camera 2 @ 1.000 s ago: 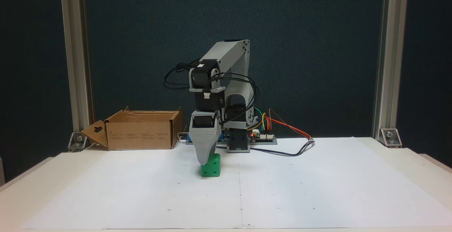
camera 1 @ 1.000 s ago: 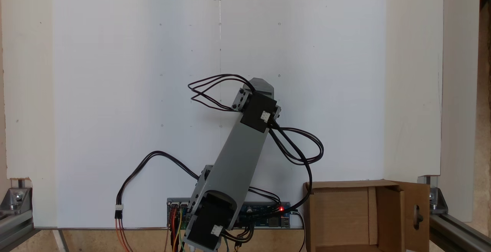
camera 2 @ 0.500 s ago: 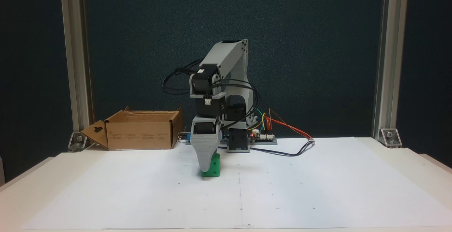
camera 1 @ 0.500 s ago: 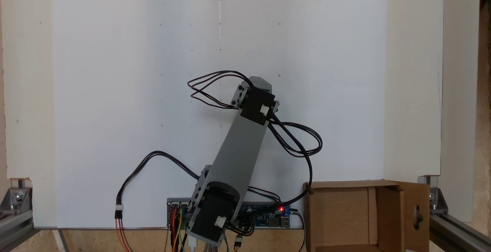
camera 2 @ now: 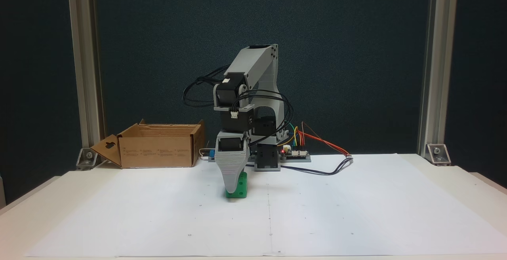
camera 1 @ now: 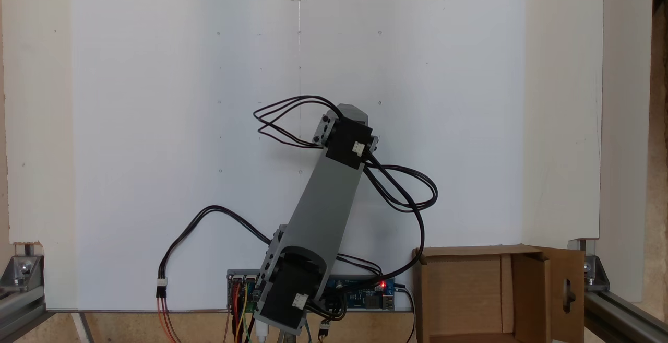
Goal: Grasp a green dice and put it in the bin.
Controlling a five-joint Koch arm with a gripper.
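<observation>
Green plastic dice (camera 2: 239,185) rests on the white bench (camera 2: 356,212) under the grey hand (camera 2: 231,188); clench state cannot be told. Off-centre closure could squirt it sideways, away from the cardboard bin (camera 2: 158,149).

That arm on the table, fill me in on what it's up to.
The arm has its end effector lowered over the green dice, which sits on the white paper. One grey jaw covers the dice's front, so whether it is gripped cannot be told. The bin stands at the table's back left in this view, away from the dice.
</observation>
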